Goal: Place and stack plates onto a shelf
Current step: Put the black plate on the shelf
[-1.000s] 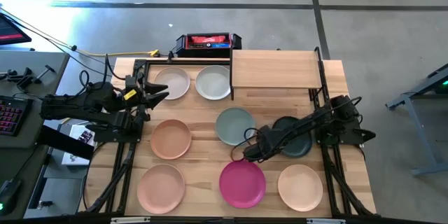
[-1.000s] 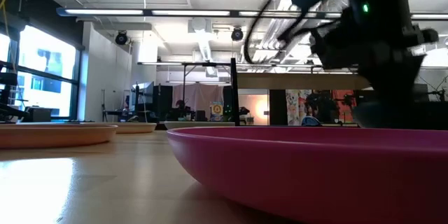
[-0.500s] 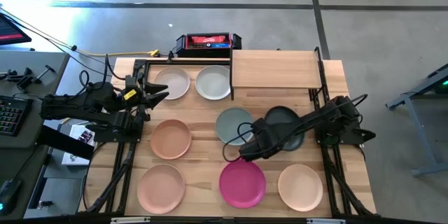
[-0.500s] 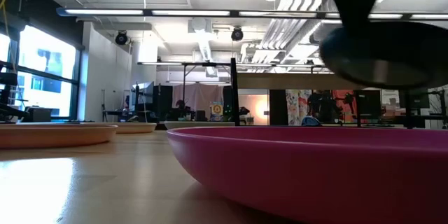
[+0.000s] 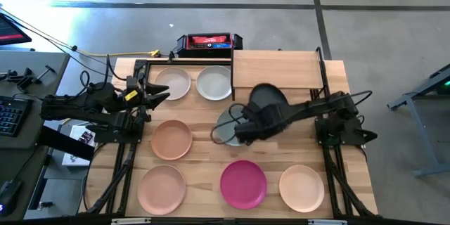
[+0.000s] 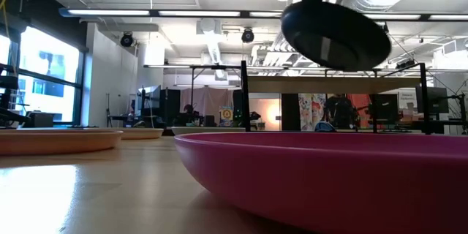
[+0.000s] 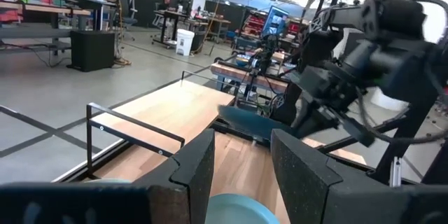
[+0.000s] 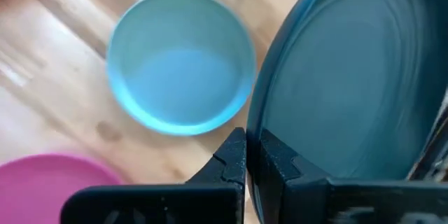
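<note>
My right gripper is shut on the dark green plate, which hangs in the air just near of the shelf. In the low view the plate floats above the shelf board. Below my right arm the sage green plate rests flat on the table. My left gripper is open and waits at the table's left side, beside the cream plate. Its wrist view shows the open left gripper and the dark green plate farther off. My right gripper pinches the dark green plate's rim at the plate's near-left edge, one finger outside the rim and the other on the inner face. The plate is lifted clear of the table, slightly tilted, and reaches out from the fingers toward the shelf.
Other plates lie flat on the table: a pale one beside the shelf, peach, pink, magenta and cream. A black and red box sits behind the far edge. The shelf's black frame post stands at its right.
My right gripper has lifted the dark green plate off the table and carried it up, toward the far edge and to the left, nearer the shelf. The plate now hangs clear above the sage green plate's area. The left arm has kept still.
</note>
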### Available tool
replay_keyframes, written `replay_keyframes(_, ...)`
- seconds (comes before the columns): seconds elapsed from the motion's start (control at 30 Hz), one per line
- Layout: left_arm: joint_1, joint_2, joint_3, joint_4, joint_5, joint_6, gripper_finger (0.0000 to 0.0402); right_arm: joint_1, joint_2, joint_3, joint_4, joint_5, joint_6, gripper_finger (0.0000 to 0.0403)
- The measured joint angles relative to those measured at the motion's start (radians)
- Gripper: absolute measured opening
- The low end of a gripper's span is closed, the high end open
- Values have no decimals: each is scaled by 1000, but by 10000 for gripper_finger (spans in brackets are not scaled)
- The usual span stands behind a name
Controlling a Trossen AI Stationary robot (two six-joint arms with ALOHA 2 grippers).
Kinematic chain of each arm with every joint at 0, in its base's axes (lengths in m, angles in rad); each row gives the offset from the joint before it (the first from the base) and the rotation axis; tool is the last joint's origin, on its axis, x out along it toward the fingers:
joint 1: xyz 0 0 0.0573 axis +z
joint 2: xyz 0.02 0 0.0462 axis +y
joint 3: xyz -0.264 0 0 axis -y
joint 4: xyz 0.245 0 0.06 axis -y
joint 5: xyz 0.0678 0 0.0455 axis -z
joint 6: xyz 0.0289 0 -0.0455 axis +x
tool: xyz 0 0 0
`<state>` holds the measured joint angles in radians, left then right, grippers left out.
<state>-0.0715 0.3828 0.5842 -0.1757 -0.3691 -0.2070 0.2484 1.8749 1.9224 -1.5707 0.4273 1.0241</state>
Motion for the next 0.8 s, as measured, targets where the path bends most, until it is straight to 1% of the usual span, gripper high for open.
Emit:
replay_keyframes(0.27,0,0,0,-13,-2,0,131,-119,0,0,0,35,-228,0)
replay_keyframes(0.47,0,0,0,-15,-56,1,131,-202,-16,-10,0,44,-371,0)
replay_keyframes(0.6,0,0,0,-16,-95,1,131,-256,-85,-61,-1,51,-421,0)
replay_keyframes(0.8,0,0,0,-16,-163,1,131,-337,-226,-198,-3,69,-429,0)
